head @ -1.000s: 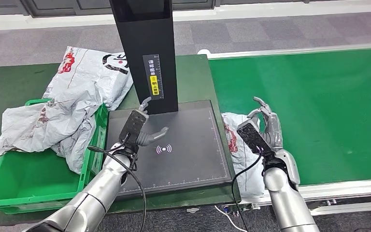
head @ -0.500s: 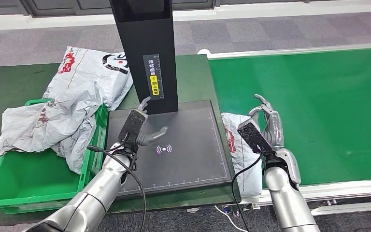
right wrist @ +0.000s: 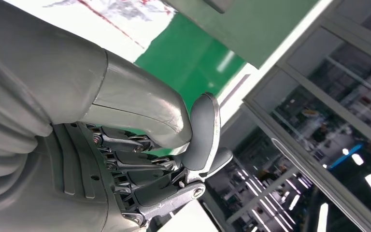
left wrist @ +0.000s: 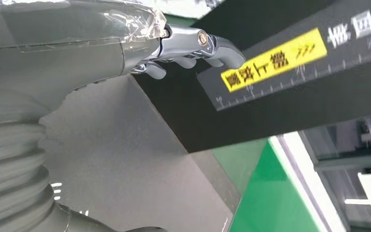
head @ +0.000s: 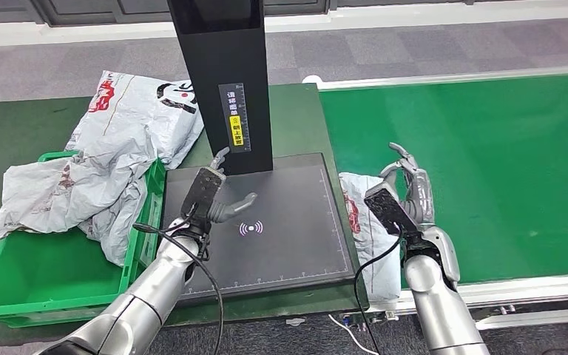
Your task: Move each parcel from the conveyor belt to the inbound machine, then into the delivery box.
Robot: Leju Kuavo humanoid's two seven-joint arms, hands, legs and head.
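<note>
1. The right hand (head: 407, 194) hovers at the near corner of the conveyor belt (head: 488, 155), fingers curled closed against the thumb, nothing in them. The right wrist view agrees: thumb and fingers bent inward around empty air.
2. Just to that hand's inner side lies the parcel (head: 361, 222), a crumpled white bag with red print, lying on the belt's left edge beside the inbound machine (head: 266, 222). Its long axis runs away from the robot, roughly parallel to the forearm. Whether the fingers touch it, I cannot tell.
3. So the key relation: the parcel sits left of the right hand, just beside it, while the scanning plate is one step further left. The right hand looks clearly the nearer one for the pick.
4. Over on the plate, the left hand (head: 211, 194) floats released, fingers apart, close to the black column (head: 225, 81), holding nothing.
5. Further out, the green delivery box (head: 22, 285) sits left of the machine, with grey-white bags (head: 103, 163) draped over its rim.
</note>
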